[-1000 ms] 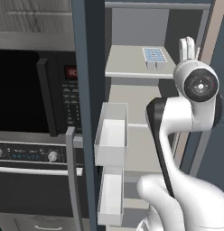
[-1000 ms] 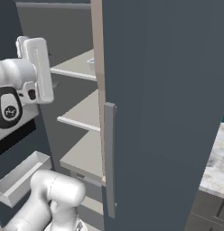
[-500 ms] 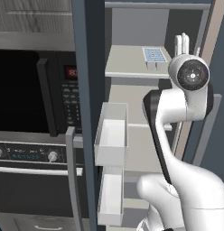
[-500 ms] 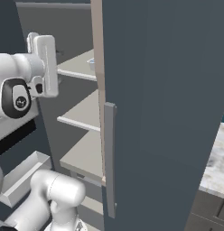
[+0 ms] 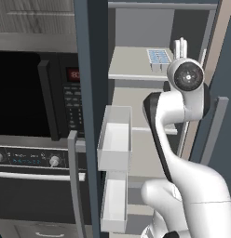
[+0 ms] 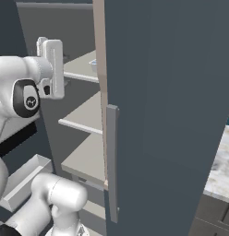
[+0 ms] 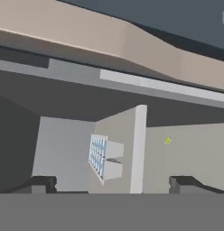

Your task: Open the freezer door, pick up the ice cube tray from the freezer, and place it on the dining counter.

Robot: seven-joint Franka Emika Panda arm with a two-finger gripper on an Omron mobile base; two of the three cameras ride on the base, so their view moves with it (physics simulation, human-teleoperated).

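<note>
The freezer door [image 5: 89, 88] stands swung open at the left, its white bins [image 5: 115, 139] facing the freezer [image 5: 140, 28]. On the upper shelf [image 5: 131, 62] lies the pale blue ice cube tray [image 5: 158, 56], in the hand view [image 7: 99, 155] straight ahead and rolled on its side. My gripper [image 5: 181, 44] is open and empty, raised at shelf height just right of the tray and apart from it. In the hand view its tips [image 7: 113, 183] stand wide. From the right, the gripper [image 6: 50, 57] hangs before the shelves [image 6: 84, 117].
A black microwave [image 5: 29, 93] and the oven below it [image 5: 33, 186] stand left of the open door. The plain closed door [image 6: 167, 106] with its handle [image 6: 111, 161] flanks the freezer's right side. A marble top [image 6: 221, 168] shows at the far right; I cannot tell whether it is the dining counter.
The hand has risen slightly and moved in toward the upper shelf, closer to the tray. The jaws stayed open. Door and tray have not moved.
</note>
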